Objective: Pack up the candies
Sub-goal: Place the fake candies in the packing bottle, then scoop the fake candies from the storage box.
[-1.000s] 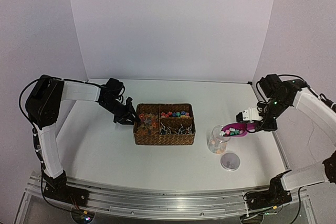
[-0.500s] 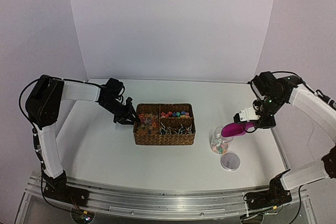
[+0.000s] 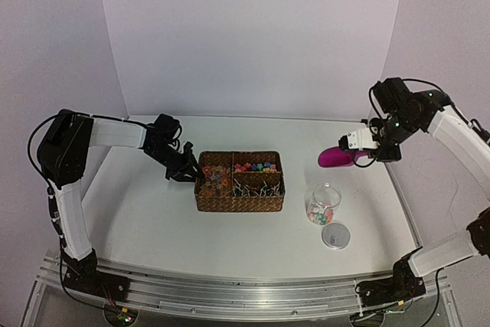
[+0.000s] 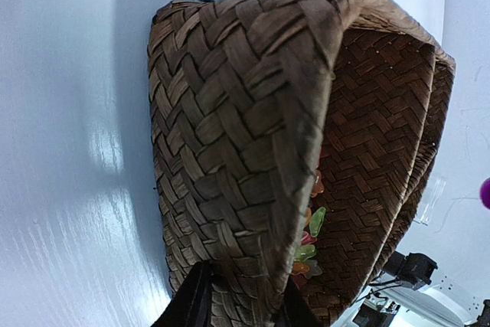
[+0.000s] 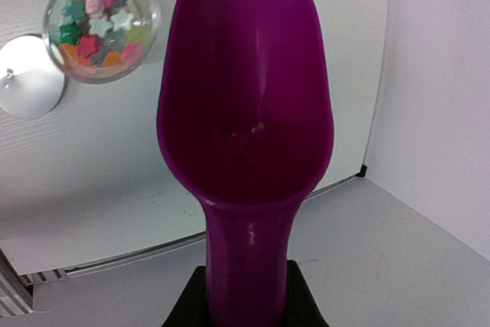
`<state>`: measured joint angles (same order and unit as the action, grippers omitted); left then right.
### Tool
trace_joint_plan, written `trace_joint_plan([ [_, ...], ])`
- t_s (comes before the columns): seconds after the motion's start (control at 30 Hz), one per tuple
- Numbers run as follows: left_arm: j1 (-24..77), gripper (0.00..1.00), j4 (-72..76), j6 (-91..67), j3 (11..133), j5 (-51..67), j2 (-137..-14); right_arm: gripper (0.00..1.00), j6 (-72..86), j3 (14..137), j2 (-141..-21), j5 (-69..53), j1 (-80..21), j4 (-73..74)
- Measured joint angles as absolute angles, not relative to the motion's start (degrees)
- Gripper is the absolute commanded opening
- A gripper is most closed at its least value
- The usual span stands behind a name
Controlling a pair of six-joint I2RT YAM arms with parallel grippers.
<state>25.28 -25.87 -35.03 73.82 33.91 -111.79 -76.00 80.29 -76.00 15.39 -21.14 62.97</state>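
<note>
1. Candies (image 3: 321,209) lay in two places in the top view: some in the jar (image 3: 322,203) near the table's (image 3: 138,220) right edge, the rest in the basket (image 3: 240,203) at mid-table. The lid (image 3: 335,236) sat just beside the jar, toward the near edge, leaving the mouth free for pouring. The right gripper (image 3: 361,145) held the scoop (image 3: 337,158) raised toward the back right corner, well apart from the jar. The left gripper (image 3: 189,173) was at the basket's left end.
2. In the left wrist view, the left gripper (image 4: 239,308) stood narrow, pinching the basket's (image 4: 230,151) woven wall with one finger outside and one inside. This was probably to steady the basket against the scoop's push. A few candies (image 4: 310,227) lay at the foot of the inner wall.
3. In the right wrist view, the right gripper (image 5: 245,308) was clamped on the scoop's (image 5: 245,112) handle, with the bowl facing up and empty. The jar (image 5: 101,24), far below, held star-shaped candies (image 5: 96,28), with the lid (image 5: 29,76) beside it. With nothing left to pour, another trip to the basket seemed due.
</note>
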Motion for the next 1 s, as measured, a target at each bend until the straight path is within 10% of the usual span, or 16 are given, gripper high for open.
trace_joint_plan([
  [1.0, 25.3, 0.23, -26.0, -34.5, 73.9, 33.8, -111.8, 0.0, -71.8, 93.1, -101.7, 34.3, -49.9, 59.6],
])
